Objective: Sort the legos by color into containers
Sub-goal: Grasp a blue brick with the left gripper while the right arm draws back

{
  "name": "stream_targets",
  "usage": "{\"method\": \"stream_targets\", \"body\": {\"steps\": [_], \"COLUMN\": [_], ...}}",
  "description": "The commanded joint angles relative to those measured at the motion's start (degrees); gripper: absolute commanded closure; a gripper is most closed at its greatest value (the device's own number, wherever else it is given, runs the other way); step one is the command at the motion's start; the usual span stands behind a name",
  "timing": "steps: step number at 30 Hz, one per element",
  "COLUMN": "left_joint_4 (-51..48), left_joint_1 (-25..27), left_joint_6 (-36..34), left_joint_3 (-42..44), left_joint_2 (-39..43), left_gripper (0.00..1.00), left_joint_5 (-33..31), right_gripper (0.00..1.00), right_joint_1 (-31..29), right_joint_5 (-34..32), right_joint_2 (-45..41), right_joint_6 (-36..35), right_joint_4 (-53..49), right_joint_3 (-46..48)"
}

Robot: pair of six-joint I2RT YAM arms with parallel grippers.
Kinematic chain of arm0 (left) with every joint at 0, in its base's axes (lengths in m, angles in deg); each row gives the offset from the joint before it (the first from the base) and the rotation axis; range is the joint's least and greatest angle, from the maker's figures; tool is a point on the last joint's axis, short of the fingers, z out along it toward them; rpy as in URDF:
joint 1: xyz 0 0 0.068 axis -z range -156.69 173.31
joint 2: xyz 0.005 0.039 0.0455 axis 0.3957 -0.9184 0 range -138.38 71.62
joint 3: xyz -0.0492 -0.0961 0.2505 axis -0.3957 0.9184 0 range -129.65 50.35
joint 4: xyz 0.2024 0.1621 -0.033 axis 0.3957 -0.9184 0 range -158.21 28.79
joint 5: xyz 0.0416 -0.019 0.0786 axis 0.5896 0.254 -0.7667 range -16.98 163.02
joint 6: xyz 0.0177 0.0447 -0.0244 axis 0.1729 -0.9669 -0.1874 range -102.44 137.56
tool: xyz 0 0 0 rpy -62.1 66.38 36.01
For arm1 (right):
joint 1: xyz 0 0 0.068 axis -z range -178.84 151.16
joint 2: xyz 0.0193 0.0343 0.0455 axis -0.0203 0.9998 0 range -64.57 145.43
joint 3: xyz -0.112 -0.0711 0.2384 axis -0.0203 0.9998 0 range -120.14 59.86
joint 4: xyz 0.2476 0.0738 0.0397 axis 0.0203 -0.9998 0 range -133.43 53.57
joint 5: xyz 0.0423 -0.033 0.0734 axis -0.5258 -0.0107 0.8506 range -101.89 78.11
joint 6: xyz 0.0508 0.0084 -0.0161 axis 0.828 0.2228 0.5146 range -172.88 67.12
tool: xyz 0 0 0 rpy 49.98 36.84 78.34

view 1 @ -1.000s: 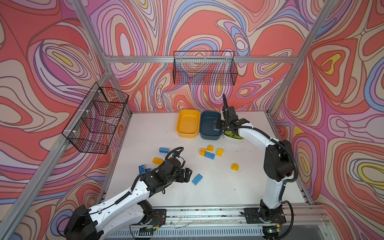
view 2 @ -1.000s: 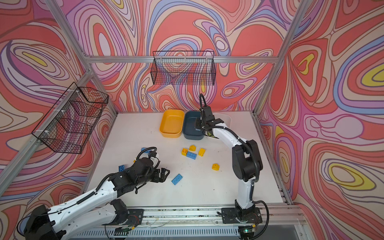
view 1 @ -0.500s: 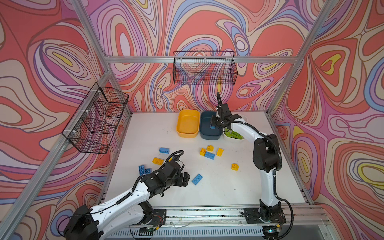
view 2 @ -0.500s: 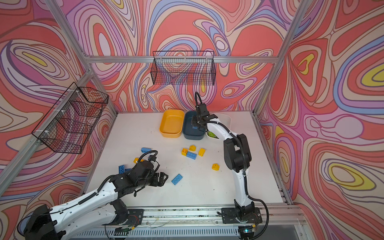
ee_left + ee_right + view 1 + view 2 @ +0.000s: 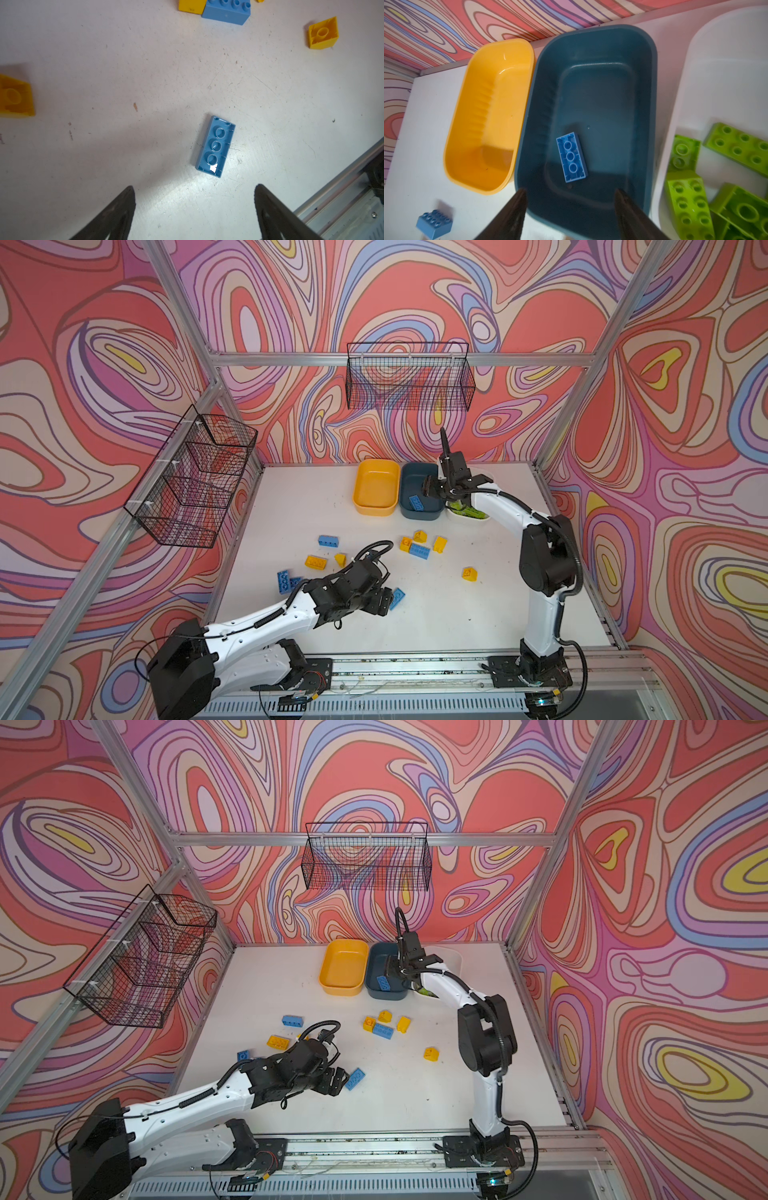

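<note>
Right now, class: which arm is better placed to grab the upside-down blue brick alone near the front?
Left. The open left fingers point at that blue brick, close by; the right fingers hang over the teal tub.

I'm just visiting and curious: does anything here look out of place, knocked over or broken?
Nothing looks spilled or broken. Two pieces lie upside down, hollow side up: the blue brick inside the teal tub, and the loose blue brick on the table ahead of the left gripper. The yellow tub holds nothing.
</note>
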Motion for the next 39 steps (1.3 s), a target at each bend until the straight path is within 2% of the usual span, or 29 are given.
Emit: {"method": "stream_targets", "body": {"steps": [1, 9, 13, 16, 22, 31, 39], "left_joint_4": [0.72, 2.13, 0.5, -0.24, -3.97, -4.29, -7.12], "left_joint_1": [0.93, 3.17, 5.5, 6.16, 6.41, 6.42, 5.17], "left_joint_6": [-1.61, -2.73, -3.31, -3.0, -2.18, -3.06, -5.71], "left_joint_3": [-1.64, -5.26, -8.09, -9.56, -13.9, -15.9, -22.09], "left_joint_2": [-4.71, -15.37, -20.09, -22.78, -27.46, -27.58, -24.56], "left_gripper": [0.11, 0.14, 0.17, 0.24, 0.47, 0.7, 0.71], "left_joint_5": [-1.26, -0.56, -2.71, -3.72, -5.52, -5.56, -6.22], "right_gripper": [0.3, 0.3, 0.3, 0.3, 0.3, 0.3, 0.3], "right_joint_1": [-0.23, -0.23, -0.23, -0.23, -0.17, -0.23, -0.17], "right_joint_5": [0.47, 0.3, -0.79, -1.29, -0.87, -3.0, -3.08], "right_joint_2": [-10.56, -29.36, -34.66, -37.6, -40.96, -42.72, -43.29], "right_joint_6": [1.66, 4.49, 4.0, 3.95, 4.0, 2.67, 2.84], "right_joint_4": [6.45, 12.19, 10.8, 10.15, 9.84, 9.31, 10.22], "right_joint_3": [6.59, 26.2, 30.22, 32.18, 34.92, 38.26, 41.67]}}
